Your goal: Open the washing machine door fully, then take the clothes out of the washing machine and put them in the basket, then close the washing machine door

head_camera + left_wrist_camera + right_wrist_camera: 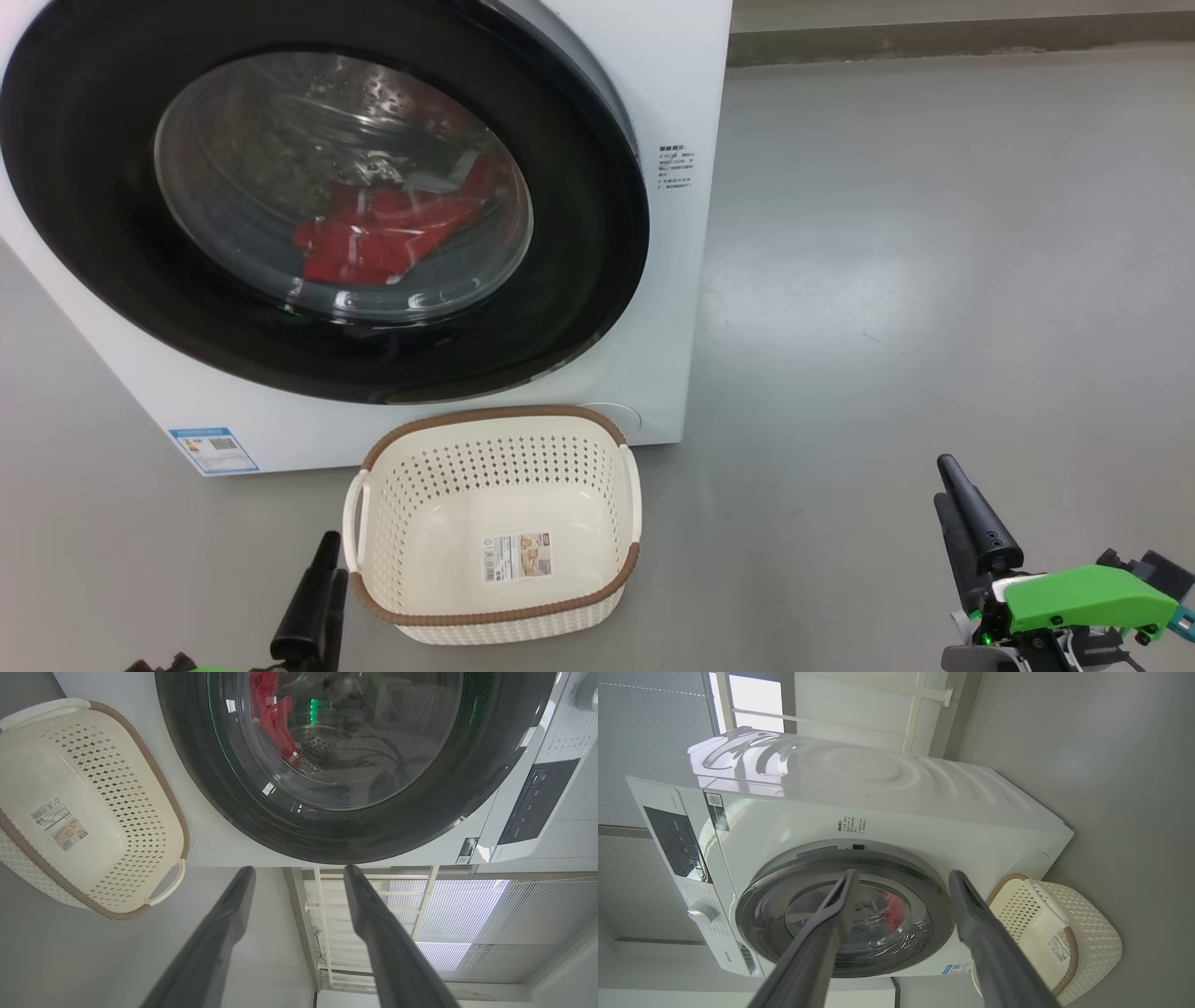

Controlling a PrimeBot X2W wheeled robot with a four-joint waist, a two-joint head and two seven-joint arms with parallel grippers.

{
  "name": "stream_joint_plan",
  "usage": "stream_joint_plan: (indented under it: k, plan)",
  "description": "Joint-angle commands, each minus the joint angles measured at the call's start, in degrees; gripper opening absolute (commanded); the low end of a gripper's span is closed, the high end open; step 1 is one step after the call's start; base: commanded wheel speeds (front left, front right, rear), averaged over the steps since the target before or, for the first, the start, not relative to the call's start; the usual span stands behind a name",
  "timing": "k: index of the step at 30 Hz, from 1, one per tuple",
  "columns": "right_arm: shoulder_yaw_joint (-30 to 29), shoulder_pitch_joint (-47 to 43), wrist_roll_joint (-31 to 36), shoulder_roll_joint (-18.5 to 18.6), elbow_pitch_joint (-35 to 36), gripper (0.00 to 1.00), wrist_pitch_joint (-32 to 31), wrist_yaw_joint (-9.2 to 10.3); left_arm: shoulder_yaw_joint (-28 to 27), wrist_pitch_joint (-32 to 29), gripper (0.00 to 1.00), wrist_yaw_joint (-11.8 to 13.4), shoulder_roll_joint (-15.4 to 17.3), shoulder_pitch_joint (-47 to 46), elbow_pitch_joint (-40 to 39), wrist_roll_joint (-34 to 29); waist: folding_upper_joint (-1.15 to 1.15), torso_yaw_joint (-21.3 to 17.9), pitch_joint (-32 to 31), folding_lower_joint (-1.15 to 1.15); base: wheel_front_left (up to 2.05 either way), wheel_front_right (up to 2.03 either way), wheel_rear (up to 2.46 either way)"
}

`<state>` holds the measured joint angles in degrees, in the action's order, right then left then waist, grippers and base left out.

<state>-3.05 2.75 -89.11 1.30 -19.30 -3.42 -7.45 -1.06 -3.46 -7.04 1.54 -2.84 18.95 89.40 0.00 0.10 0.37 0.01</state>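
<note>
washing machine door [579, 280] slightly ajar, red clothes [373, 238] inside; basket [439, 485] in front

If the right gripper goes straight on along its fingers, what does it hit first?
Probably the washing machine door, near its rim: the open right gripper points at it with nothing between, though depth is unclear.

Grey floor [934, 233]; slatted window blinds [523, 919]

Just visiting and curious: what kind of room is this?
Likely a laundry area: a white front-loading washing machine holding red clothes, a perforated plastic basket before it, on a grey floor.
</note>
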Motion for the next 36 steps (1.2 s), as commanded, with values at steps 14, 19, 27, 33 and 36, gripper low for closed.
stream_joint_plan:
  k: [14, 19, 27, 33, 36]
  plan:
    - [2.6, 4.9, 11.6, 0.7, 1.0, 1.0, 2.9, -0.01, 0.7, 2.9, 1.0, 0.1, 1.2, -4.8, -1.0, -11.3, 0.0, 0.1, 0.3, -0.01, 0.0, 0.0, 0.0]
    - [3.8, 6.5, 23.0, 0.7, 1.3, 1.0, 4.9, -0.01, 1.7, 4.9, 1.0, 0.8, 1.2, -6.4, -1.5, -23.7, 0.0, -0.1, 0.5, -0.01, 0.0, 0.0, 0.0]
    - [5.1, 7.3, 28.8, 0.7, 1.7, 1.0, 6.3, -0.01, 2.3, 6.3, 1.0, 1.5, 1.4, -7.4, -2.3, -32.0, 0.0, -0.1, 0.6, -0.01, 0.0, 0.0, 0.0]
    - [6.2, 8.1, 32.7, 0.8, 1.4, 1.0, 7.3, -0.02, 2.4, 7.3, 1.0, 1.9, 1.3, -7.7, -2.4, -36.7, 0.0, -0.2, 0.6, -0.01, 0.0, 0.0, 0.0]
    - [6.8, 8.6, 34.8, 0.8, 1.4, 1.0, 7.8, -0.02, 2.6, 7.8, 1.0, 2.1, 1.3, -8.0, -2.3, -39.2, 0.0, -0.1, 0.7, -0.01, 0.0, 0.0, 0.0]
